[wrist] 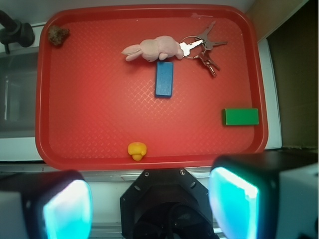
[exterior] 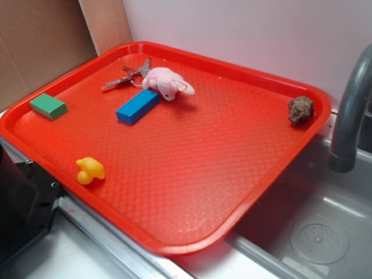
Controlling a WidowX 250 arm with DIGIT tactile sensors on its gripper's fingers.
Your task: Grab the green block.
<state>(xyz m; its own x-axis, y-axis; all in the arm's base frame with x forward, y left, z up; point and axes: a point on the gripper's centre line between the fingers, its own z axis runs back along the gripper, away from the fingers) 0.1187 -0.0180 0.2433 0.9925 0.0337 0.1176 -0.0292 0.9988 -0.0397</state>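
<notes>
In the wrist view the gripper (wrist: 149,204) hangs high above the near edge of the red tray (wrist: 94,99), its two glowing cyan-faced fingers (wrist: 234,201) spread wide apart at the bottom corners of the picture, with nothing between them and nothing touching them. The green block (wrist: 240,116) lies flat on the tray near its right rim in that view, well apart from the claw; in the exterior view the same block (exterior: 49,106) sits close to the tray's left corner. The longer blue block (wrist: 164,78) rests toward the middle, just below a pink plush toy (wrist: 152,49) that is joined to a ring of keys (wrist: 205,50). A small yellow duck (wrist: 137,150) stands near the tray's near edge, and a brown rock-like lump (wrist: 58,35) sits in the far corner beside the grey faucet (exterior: 349,116) and sink (exterior: 314,232).
</notes>
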